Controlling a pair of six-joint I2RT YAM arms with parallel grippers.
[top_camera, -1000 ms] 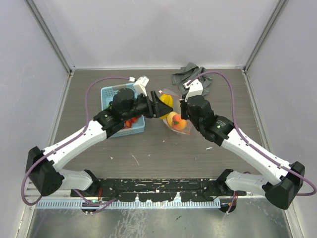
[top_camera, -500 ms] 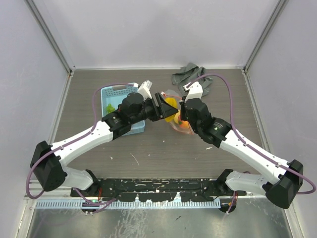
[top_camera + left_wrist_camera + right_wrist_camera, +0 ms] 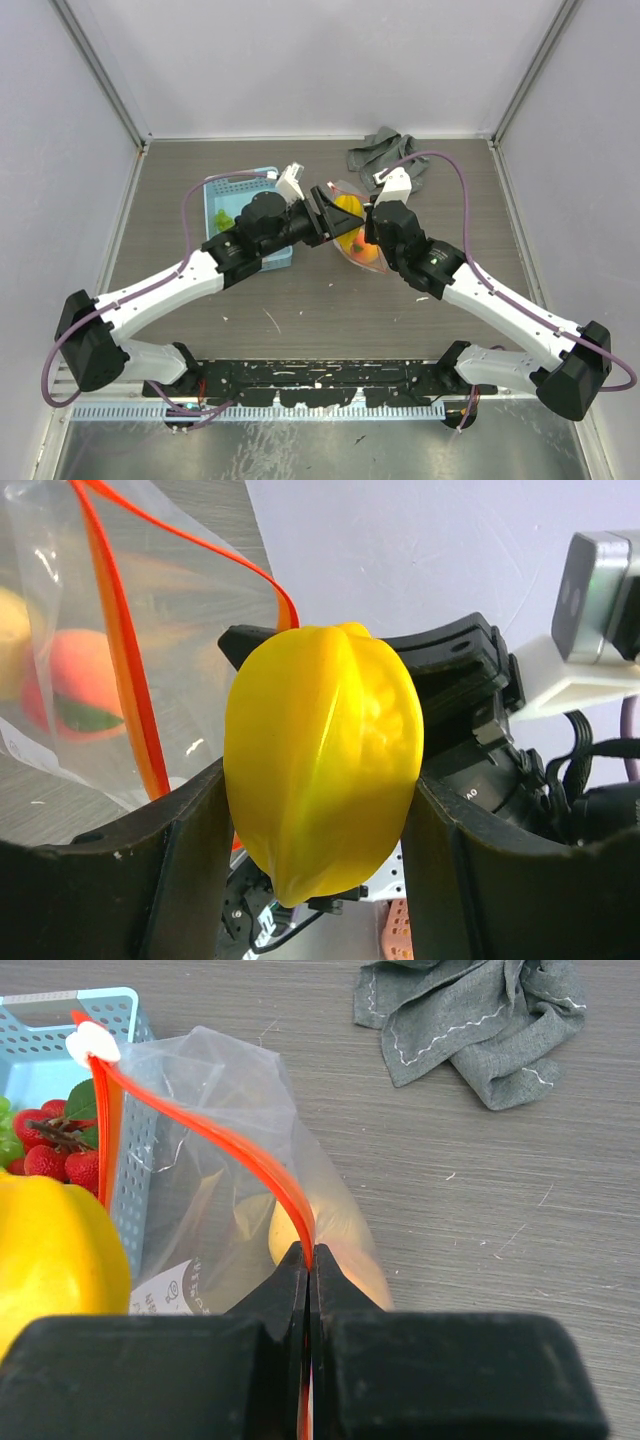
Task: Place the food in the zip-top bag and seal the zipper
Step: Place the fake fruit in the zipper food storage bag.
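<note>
- Loads the zip-top bag [image 3: 215, 1210] at this stage, by the look of it; sealing not yet begun
- Grips a ribbed yellow fruit [image 3: 320, 740] in the left gripper [image 3: 318, 825], jaws spread to the fruit's width, one finger on each flank, fruit upright
- Presents that fruit right at the bag's mouth, just beside the zipper [image 3: 235, 1150], as the top view and the right wrist view both show
- Pinches one lip of the zipper in the right gripper [image 3: 308, 1295], jaws fully closed on the strip, the two red-orange lips parted and the mouth gaping toward the left arm
- Shows through the clear film an orange-red peach [image 3: 75, 675] and a pale yellow piece, probably the lemon [image 3: 300, 1235], already inside
- Leaves strawberries [image 3: 58, 1155] and green grapes [image 3: 8, 1145] in the light blue basket [image 3: 60, 1015] to the left of the bag, so more loading looks due after this piece
- Leaves the grey cloth [image 3: 470, 1020] crumpled well apart from the bag, no part in this step
- Calls next, most likely, for pushing the fruit between the two lips and down into the pouch before parting the fingers, with the right-hand pinch held firm
- Risks snagging the fruit on the strip or folding the thin film shut, the opening looking little wider than the fruit
</note>
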